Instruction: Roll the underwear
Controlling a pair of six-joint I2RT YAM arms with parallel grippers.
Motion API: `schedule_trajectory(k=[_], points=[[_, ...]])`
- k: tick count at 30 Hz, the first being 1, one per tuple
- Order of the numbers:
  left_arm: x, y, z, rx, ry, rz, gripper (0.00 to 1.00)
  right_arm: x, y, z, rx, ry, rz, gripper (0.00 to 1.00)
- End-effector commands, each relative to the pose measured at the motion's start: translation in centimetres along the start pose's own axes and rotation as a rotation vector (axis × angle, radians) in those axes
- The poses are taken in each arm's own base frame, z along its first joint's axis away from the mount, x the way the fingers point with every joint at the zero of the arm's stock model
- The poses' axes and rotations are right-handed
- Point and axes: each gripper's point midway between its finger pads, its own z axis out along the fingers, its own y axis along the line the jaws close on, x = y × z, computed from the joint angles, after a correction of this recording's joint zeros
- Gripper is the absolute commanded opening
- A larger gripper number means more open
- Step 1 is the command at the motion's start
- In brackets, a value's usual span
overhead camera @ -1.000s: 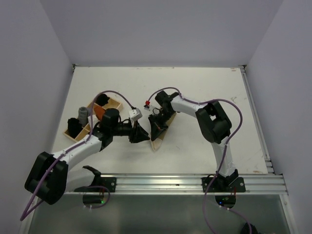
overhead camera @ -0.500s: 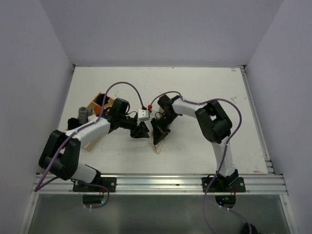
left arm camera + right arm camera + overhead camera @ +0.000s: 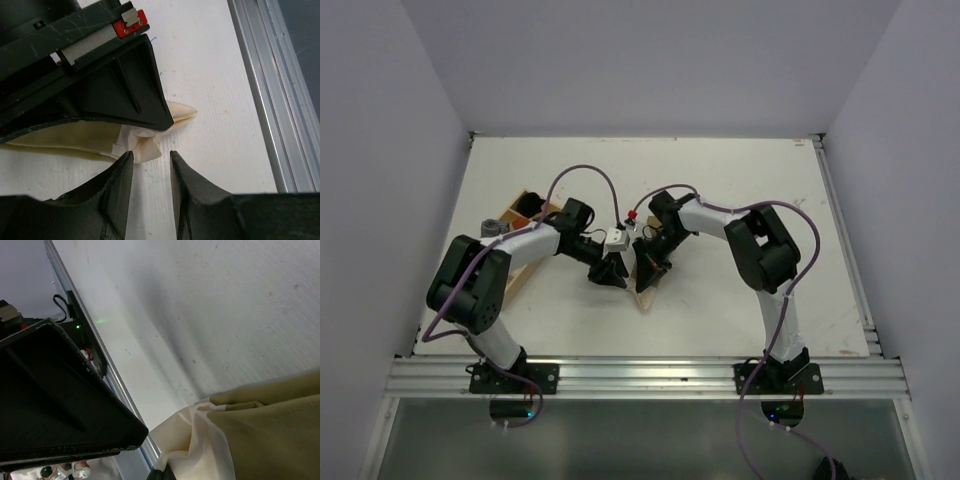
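Note:
The underwear [image 3: 643, 291] lies mid-table, a small olive-khaki cloth with a cream side. The right wrist view shows its olive part [image 3: 280, 435] and cream fold [image 3: 200, 445]. My right gripper [image 3: 647, 262] sits on top of it. Only a dark fingertip shows in its wrist view [image 3: 167, 474], with the cream edge caught at it. My left gripper [image 3: 611, 271] is open and empty, just left of the cloth. In its wrist view [image 3: 150, 156] the fingertips straddle bare table right at the cream fold [image 3: 142, 146], under the black right gripper [image 3: 115, 90].
A wooden compartment tray [image 3: 516, 281] with dark items and a grey piece [image 3: 492, 229] stands at the left, partly behind my left arm. A metal rail [image 3: 650, 375] runs along the near edge. Walls close in the left, back and right.
My left arm has swung inward and folded over the tray, and its gripper has come lower, still beside the underwear. My right gripper has stayed on the cloth.

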Motion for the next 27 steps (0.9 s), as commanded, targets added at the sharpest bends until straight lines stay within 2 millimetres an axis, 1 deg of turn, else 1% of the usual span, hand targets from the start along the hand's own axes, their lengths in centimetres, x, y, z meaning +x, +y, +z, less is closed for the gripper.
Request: schedule_trajectory(k=[1,2,3,4,11,14,16,25,27], points=[[-1.9,1.2,-0.1,-0.001,-0.037,0.099,0.39,-1.1,2.6,-1.4,-0.052,-0.055,-0.078,0.00],[-2.1,1.5,-0.1,0.000,-0.037,0.106,0.39,-1.1,2.7,-1.4,-0.057,-0.056,-0.076,0.00],[-1.7,1.3,0.1,0.017,-0.027,0.083,0.39,-1.3,2.8,-1.4,-0.056,-0.063,-0.079,0.00],[-1.7,1.2,0.2,0.026,-0.024,0.097,0.39,-1.4,2.9,-1.4,-0.059,-0.066,-0.076,0.00],[-1.7,0.5,1.3,0.085,-0.018,0.071,0.39,-1.8,3.5,-1.6,-0.067,-0.081,-0.086,0.00],[-1.9,0.2,1.7,0.117,-0.023,0.069,0.38,-1.8,3.4,-1.6,-0.068,-0.082,-0.085,0.00],[-1.6,0.2,2.0,0.129,-0.019,0.058,0.38,-1.8,3.4,-1.6,-0.067,-0.084,-0.084,0.00],[-1.7,0.5,2.3,0.147,-0.010,0.051,0.37,-2.1,3.4,-1.9,-0.074,-0.097,-0.081,0.00],[-1.6,0.2,2.3,0.160,-0.009,0.049,0.36,-2.1,3.3,-2.1,-0.079,-0.102,-0.077,0.00]])
